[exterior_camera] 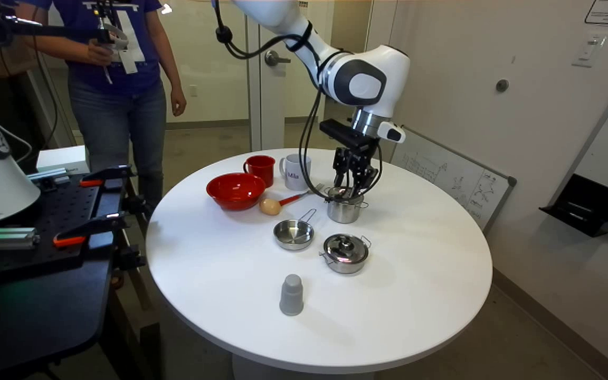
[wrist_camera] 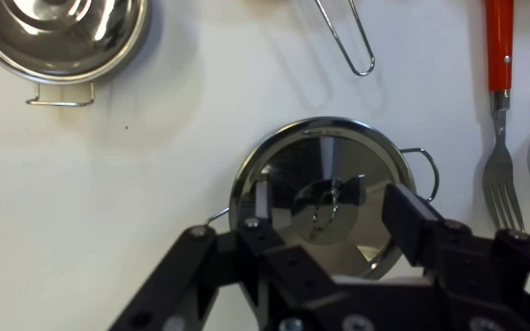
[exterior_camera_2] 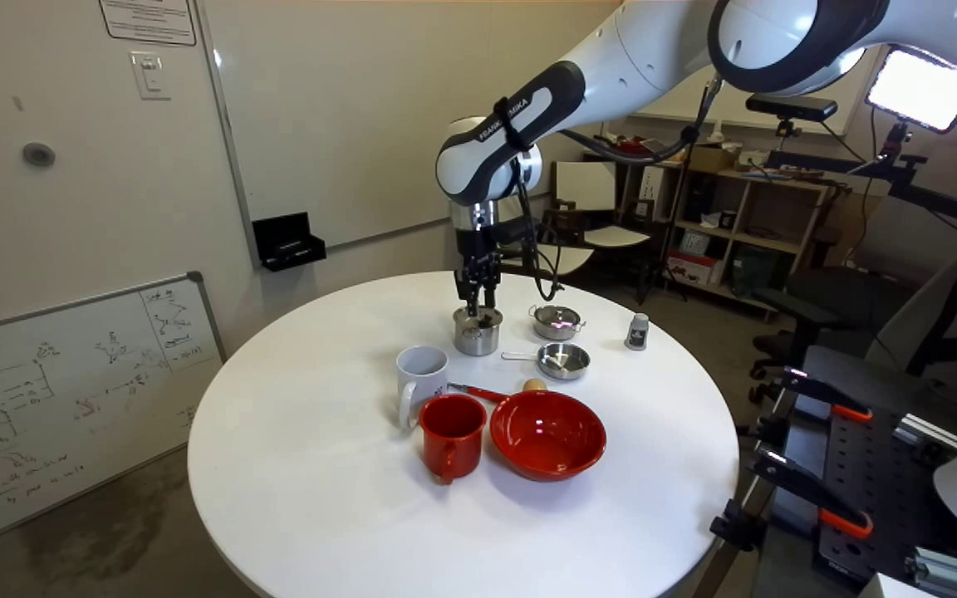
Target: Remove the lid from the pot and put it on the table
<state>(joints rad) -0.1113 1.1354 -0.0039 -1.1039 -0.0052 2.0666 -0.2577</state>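
On the arm [exterior_camera_2: 636, 71] above the pot [exterior_camera: 343, 214], "FRANK" and "MIKA" can be read either side of a black strap [exterior_camera_2: 510, 124]; the white mug [exterior_camera: 298, 166] near the pot bears "Mila", and the small grey container [exterior_camera_2: 636, 334], well apart from the pot, carries a dark label too small to read. Handwriting on the leaning whiteboard [exterior_camera_2: 71, 399], beyond the table [exterior_camera: 415, 248] and well apart from the pot, is too faint to make out. From the pot toward that whiteboard, the white tabletop runs unbroken to its round edge; on the pot's other sides room is tighter, with the fork [wrist_camera: 502, 172] between pot and white mug, the pan [exterior_camera: 294, 235] near the pot, and the wider lidded pot [exterior_camera: 345, 266] near but not touching it. The arm slopes down, then turns upright above the pot, so the gripper [exterior_camera_2: 481, 306] points straight down at it. The gripper's fingers stand apart, on either side of the middle of the lid [wrist_camera: 325, 211], which sits on the pot; dark reflections make it hard to say whether they touch the metal.
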